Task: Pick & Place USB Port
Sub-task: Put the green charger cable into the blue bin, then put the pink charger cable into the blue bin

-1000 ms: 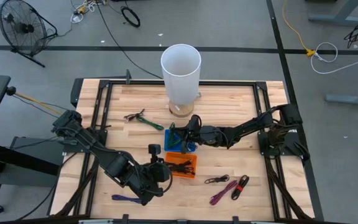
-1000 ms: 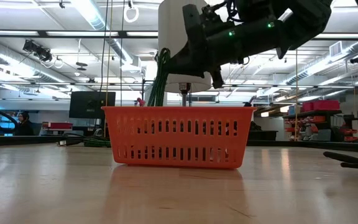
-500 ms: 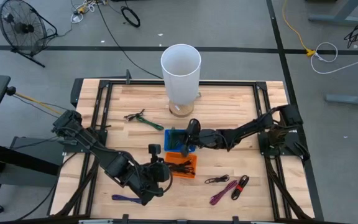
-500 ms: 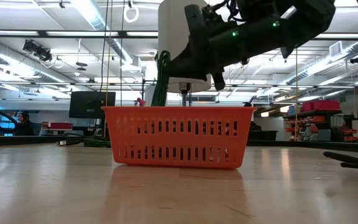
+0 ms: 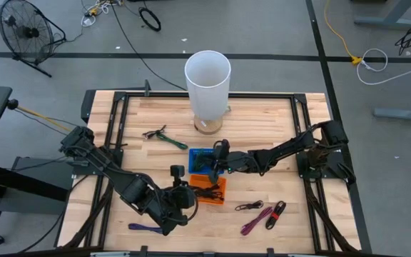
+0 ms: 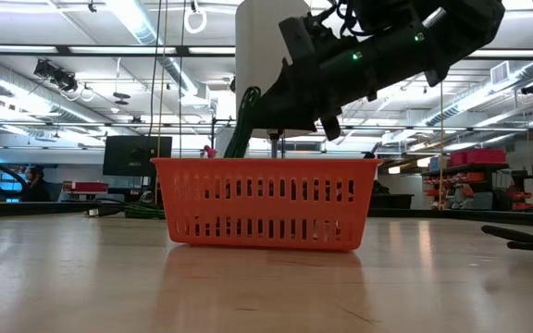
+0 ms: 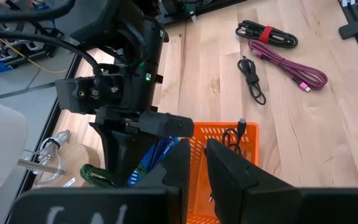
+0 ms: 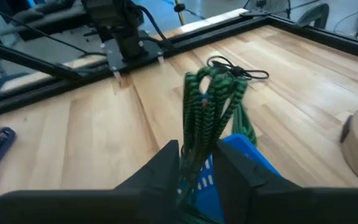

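We see the right pincer (image 8: 196,163) narrowly parted around a braided green cable (image 8: 210,106), above the blue plastic basket (image 5: 203,160). The left pincer (image 7: 194,163) hovers narrow over the orange slotted basket (image 7: 229,134) on the wooden desk (image 5: 262,121).

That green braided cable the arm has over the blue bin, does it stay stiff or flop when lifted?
Probably floppy: the green cable hangs in a folded bundle between the right gripper fingers, drooping toward the blue bin. It looks light, and its braided sheath likely gives decent grip, though loose loops could snag the rim.
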Action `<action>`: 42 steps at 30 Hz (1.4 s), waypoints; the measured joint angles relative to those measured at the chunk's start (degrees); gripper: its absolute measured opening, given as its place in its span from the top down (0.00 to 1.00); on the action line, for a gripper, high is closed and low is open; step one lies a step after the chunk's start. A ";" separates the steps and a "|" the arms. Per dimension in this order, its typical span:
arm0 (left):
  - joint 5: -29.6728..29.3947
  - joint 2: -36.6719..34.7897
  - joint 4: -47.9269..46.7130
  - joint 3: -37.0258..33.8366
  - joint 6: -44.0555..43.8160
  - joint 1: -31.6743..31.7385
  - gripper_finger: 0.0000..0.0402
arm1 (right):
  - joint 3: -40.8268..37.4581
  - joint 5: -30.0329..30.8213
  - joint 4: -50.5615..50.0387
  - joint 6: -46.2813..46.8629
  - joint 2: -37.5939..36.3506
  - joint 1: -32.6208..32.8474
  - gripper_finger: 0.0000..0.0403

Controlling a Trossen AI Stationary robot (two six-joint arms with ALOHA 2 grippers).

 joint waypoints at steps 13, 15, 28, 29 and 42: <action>0.07 0.00 -0.03 0.00 -0.04 -0.02 0.86 | 0.00 1.74 -7.43 1.33 -0.06 0.10 0.66; 0.38 0.00 -0.03 0.00 -0.04 -0.02 0.86 | 0.00 1.76 -9.91 2.07 -0.06 0.13 0.66; 0.48 0.00 -0.71 0.04 -1.12 -0.04 0.86 | -0.02 1.15 -20.89 5.04 -2.62 3.54 0.66; 0.53 0.00 -0.88 0.04 -1.15 -0.02 0.86 | -0.02 1.25 -21.32 5.02 -3.47 4.11 0.66; 0.63 0.00 -1.21 0.04 -1.55 -0.04 0.86 | 0.00 -11.16 -49.15 19.79 -18.13 18.64 0.71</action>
